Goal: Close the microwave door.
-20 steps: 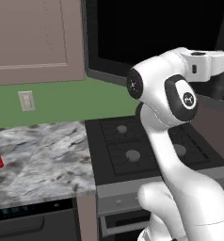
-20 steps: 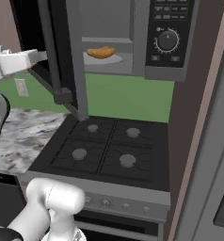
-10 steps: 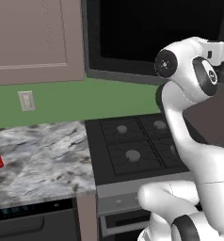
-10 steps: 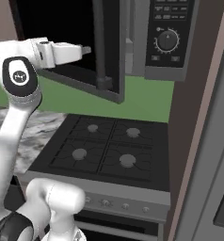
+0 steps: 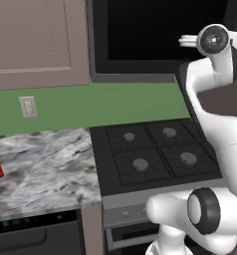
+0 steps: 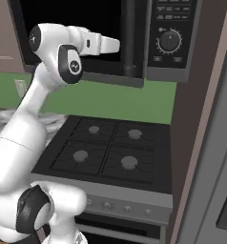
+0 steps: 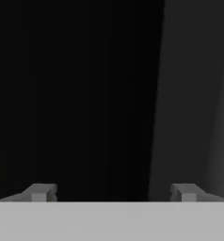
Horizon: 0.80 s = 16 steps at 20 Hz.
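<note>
microwave (image 6: 134, 38) above stove (image 6: 110, 150); its door (image 5: 155, 35) nearly shut; counter (image 5: 41, 164) left.

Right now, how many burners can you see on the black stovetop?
4. On the stovetop they form a square: back left, back right, front left, front right. None seems hidden.

A: How is the light?
B: Even and soft in both base views, with no clear source. The green wall (image 5: 115, 107) and marble counter (image 5: 41, 164) are plainly lit, with barely any cast shadows.
A: Any glare or blur?
B: No glare. Rendered edges look slightly soft, without distortion.
A: And ahead of the jaws?
B: Very dim: near-black glass of the microwave door (image 7: 71, 94), with a faintly lighter grey band to one side.
</note>
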Available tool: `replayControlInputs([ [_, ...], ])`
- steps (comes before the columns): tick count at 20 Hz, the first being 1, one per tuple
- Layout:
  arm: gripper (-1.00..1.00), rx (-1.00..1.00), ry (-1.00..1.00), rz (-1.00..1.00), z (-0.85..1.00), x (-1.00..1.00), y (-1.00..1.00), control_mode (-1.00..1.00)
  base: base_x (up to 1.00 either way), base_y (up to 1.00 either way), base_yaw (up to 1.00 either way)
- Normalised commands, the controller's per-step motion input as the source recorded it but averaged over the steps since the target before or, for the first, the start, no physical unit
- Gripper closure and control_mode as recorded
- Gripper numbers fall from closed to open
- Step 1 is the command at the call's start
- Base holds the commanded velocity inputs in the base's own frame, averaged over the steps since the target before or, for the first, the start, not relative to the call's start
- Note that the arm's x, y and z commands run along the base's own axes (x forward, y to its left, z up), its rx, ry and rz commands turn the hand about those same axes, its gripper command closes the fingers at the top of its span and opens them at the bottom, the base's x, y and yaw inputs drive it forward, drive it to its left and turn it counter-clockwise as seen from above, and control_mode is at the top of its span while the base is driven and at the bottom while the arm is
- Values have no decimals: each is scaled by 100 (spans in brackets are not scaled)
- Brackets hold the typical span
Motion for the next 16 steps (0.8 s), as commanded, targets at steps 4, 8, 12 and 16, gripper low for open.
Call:
replayControlInputs([
  [4,-100,15,15,33,0,84,-19,-100,0,0,0],
  [8,-100,10,15,23,-1,88,0,-100,0,0,0],
  [12,-100,5,18,18,-8,94,0,-100,0,0,0],
  [16,-100,7,15,15,-24,75,0,-100,0,0,0],
])
